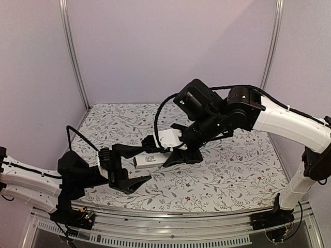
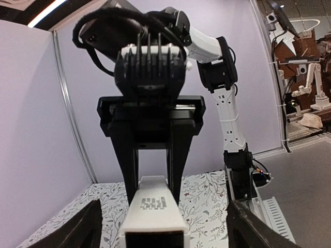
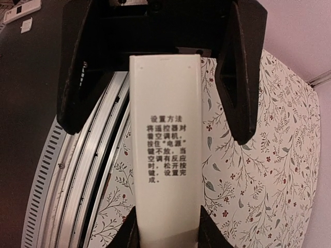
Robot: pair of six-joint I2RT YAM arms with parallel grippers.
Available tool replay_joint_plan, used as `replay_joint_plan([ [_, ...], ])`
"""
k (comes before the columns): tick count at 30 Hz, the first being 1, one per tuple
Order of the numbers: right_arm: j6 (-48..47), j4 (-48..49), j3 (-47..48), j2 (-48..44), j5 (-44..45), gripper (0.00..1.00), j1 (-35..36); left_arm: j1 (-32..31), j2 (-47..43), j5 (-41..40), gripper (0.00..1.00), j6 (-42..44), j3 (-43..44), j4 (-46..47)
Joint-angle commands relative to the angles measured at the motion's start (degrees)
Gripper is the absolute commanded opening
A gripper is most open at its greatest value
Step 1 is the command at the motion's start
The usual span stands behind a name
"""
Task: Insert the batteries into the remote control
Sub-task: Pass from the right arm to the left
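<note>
Top view hangs high at the near edge, looking down across the table (image 1: 243, 170). Left wrist sits raised, staring along the remote (image 2: 154, 212) at the right arm (image 2: 223, 88). Right wrist looks back down that remote, very close. All three share it.

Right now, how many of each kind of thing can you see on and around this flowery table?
Robot arms: 2
White remote control: 1
Batteries: 0 in view
Total: 3
</note>
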Motion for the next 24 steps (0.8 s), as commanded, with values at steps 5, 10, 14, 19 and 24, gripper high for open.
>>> replay_joint_plan([
  [5, -0.78, -0.80, 1.76, 0.51, 0.49, 0.21, 0.47, -0.61, 1.37, 4.04, 0.60, -1.62, 1.33, 3.77],
  [10, -1.00, -0.76, 2.02, 0.35, 0.60, 0.21, 0.47, -0.62, 1.27, 4.09, 0.68, -2.07, 1.77, 1.59],
  [14, -1.13, -0.78, 2.11, 0.20, 0.40, 0.21, 0.47, -0.57, 0.88, 1.57, 0.66, -1.67, 1.12, 1.21],
  [19, -1.21, -0.52, 2.11, 0.10, 0.49, 0.20, 0.48, -0.55, 0.85, -0.47, 0.57, -1.32, 1.72, -1.45],
  [24, -1.48, -0.48, 2.11, 0.19, 0.49, 0.20, 0.53, -0.55, 1.02, -1.38, 0.59, -1.55, 1.12, -1.59],
])
